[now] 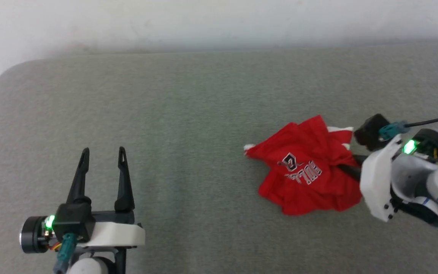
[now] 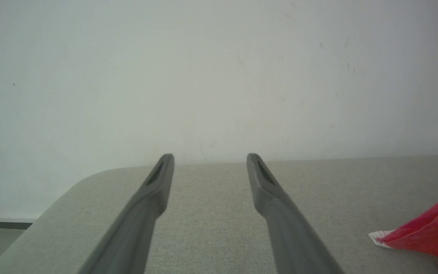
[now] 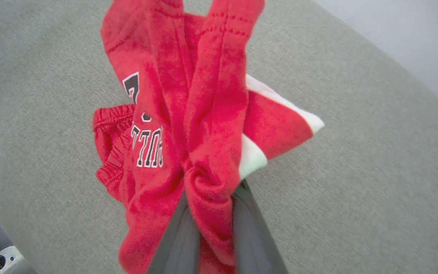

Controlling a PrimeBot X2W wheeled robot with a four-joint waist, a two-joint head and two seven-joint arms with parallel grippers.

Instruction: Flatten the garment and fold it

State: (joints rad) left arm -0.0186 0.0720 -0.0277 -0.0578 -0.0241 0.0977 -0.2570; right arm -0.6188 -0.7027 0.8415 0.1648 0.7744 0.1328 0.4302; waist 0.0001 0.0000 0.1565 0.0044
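– Tips of right gripper (image 3: 212,207) lie buried in garment (image 1: 302,179); print is creased, probably "BULLS".
– Its fingers pinch bunched red fabric, crumpled on grey surface (image 1: 165,114); left gripper (image 1: 103,150) is spread wide, well apart from it.

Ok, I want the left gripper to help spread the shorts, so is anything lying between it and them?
Nothing visible. Only bare grey surface lies between the open left gripper and the crumpled shorts. The right gripper pinches a fold on their opposite side.
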